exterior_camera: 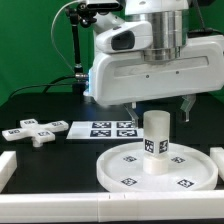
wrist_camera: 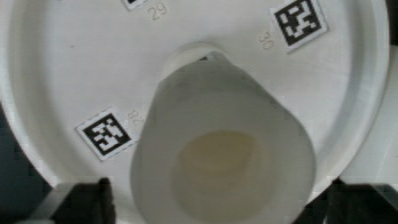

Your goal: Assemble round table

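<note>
on the black table [exterior_camera: 40,108], toward the exterior view's right, we are seeing the round disc [exterior_camera: 115,166] lying flat, with the short tagged leg [exterior_camera: 155,145] standing upright near its middle. the gripper [exterior_camera: 160,109] is hanging right over the leg, its fingers [wrist_camera: 86,203] spread wide to either side of it and pinching nothing. toward the exterior view's left, the cross-shaped base [exterior_camera: 33,131] is lying just beside the marker board [exterior_camera: 110,128].

Small printed numbers on disc; black-white tags [wrist_camera: 111,134] on disc [exterior_camera: 115,172], leg [exterior_camera: 156,128].
</note>
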Robot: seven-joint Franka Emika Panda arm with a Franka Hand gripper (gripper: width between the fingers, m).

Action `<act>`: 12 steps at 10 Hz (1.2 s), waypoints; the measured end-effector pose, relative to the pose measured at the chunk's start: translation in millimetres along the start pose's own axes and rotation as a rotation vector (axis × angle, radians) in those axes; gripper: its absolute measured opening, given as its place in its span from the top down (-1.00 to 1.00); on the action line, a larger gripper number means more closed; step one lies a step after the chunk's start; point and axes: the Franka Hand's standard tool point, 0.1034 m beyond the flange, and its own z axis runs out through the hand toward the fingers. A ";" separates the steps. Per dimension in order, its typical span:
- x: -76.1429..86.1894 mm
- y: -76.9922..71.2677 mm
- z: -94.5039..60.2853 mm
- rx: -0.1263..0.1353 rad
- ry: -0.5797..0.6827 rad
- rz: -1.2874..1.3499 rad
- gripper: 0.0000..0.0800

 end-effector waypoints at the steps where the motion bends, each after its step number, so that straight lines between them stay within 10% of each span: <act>1: -1.7 0.1 1.7 -0.001 0.002 -0.004 -0.59; 8: -10.8 2.9 9.2 0.000 -0.013 -0.024 -0.62; 10: -10.2 2.3 9.0 0.000 -0.011 -0.025 -0.01; 12: -10.2 2.2 9.1 0.000 -0.011 -0.021 -0.02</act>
